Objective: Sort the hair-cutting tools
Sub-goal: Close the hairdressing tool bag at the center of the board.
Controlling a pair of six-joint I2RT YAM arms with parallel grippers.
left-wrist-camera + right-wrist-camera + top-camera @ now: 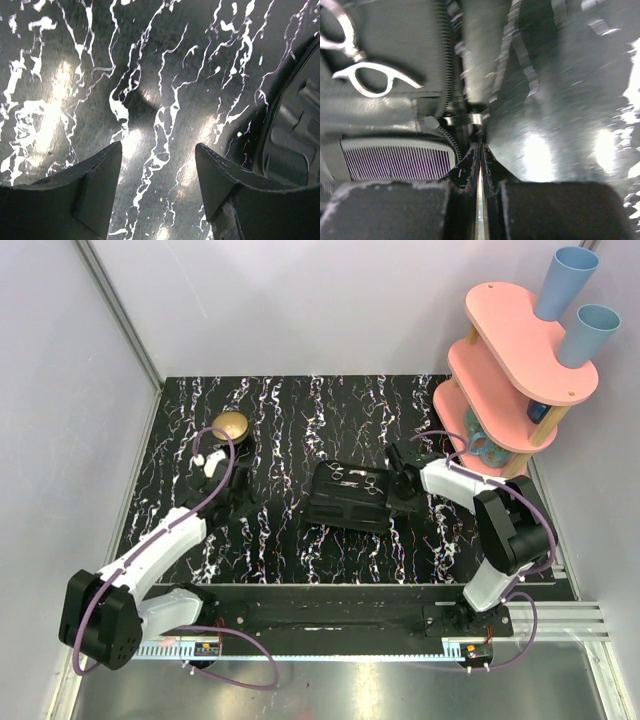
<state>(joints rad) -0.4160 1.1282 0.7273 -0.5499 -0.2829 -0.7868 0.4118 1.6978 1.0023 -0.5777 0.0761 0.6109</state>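
The case (340,508) lies open near the middle of the worktop (300,410), and scissors (355,477) rest on its upper flap. In the right wrist view one looped handle shows bright against the dark lining, with a comb (395,162) tucked in a pocket just below it. So the tools visible here are inside the case, not yet sorted out of it.

The right end effector (480,150) is at the case's right edge, its jaws pressed together with only a thin sliver between them, the tips right at the zip line. Whether it pinches the zip or the fabric cannot be told. It seems placed there to work on the case itself.

The left end effector (157,150) hangs low over bare worktop with its jaws spread and nothing between them; the case's edge shows at the right of its view. It looks ready to move to the case's left edge. The bowl (230,425) sits well behind it, apart from the case.
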